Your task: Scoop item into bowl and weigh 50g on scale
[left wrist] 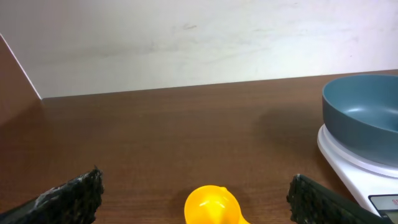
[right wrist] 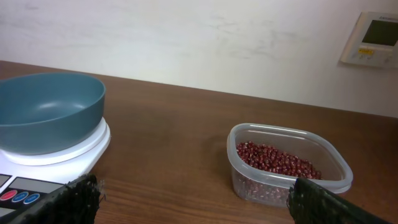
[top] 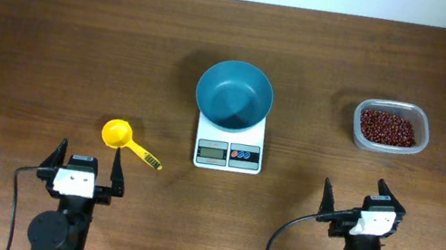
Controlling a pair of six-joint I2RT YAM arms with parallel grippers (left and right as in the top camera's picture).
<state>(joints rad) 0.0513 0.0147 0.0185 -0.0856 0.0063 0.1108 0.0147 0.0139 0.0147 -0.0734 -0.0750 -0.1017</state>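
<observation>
Dark wooden table (top: 54, 40) under a pale wall. At the near edge, left gripper (top: 90, 155) and right gripper (top: 356, 187), both spread wide, gripping nothing. Centre: empty bowl (top: 234, 96) atop the scale (top: 228, 152). Far right: clear tub (top: 422, 133) of beans (top: 388, 127). Just ahead of the left gripper: yellow scoop (top: 118, 134), untouched. Apparently at the very start; next, probably closing the left pincer on the scoop's handle.

The yellow scoop (left wrist: 211, 205) loses its handle at my left view's near edge. The scale (top: 228, 153) — display too small to read.
</observation>
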